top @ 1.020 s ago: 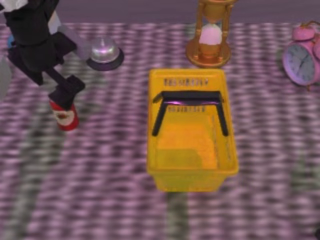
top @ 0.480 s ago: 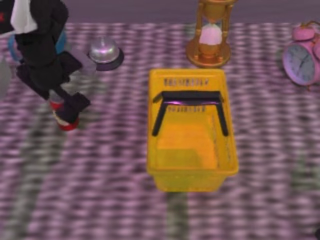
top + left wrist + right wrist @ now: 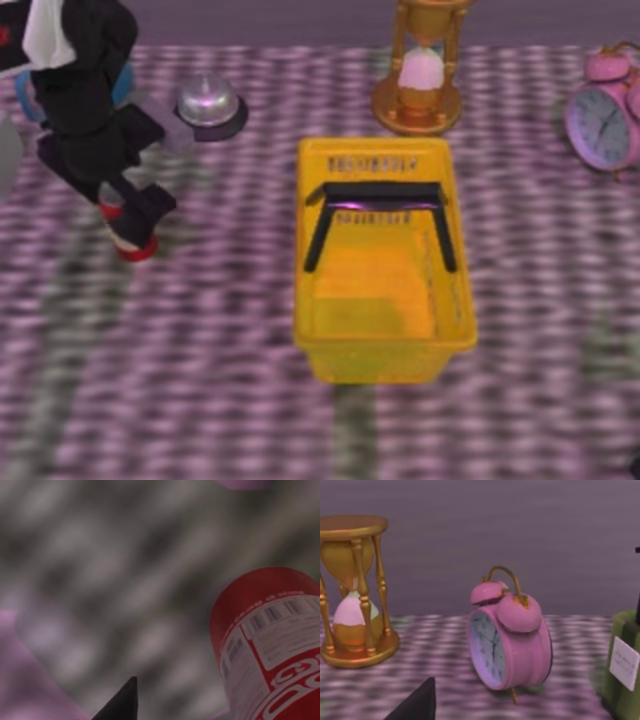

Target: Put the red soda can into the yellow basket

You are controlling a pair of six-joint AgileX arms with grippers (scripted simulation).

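Can point(image 3: 131, 240) is standing far left of the basket point(image 3: 384, 352); your left gripper point(image 3: 135, 210) is straddling it, fingers' closure unclear; lifting and dropping remain.

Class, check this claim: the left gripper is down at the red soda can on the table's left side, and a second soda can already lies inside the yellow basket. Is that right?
Not quite. The left gripper is indeed at the red soda can on the table's left side, but the top view shows no can in the yellow basket: only its black handles lie across it.
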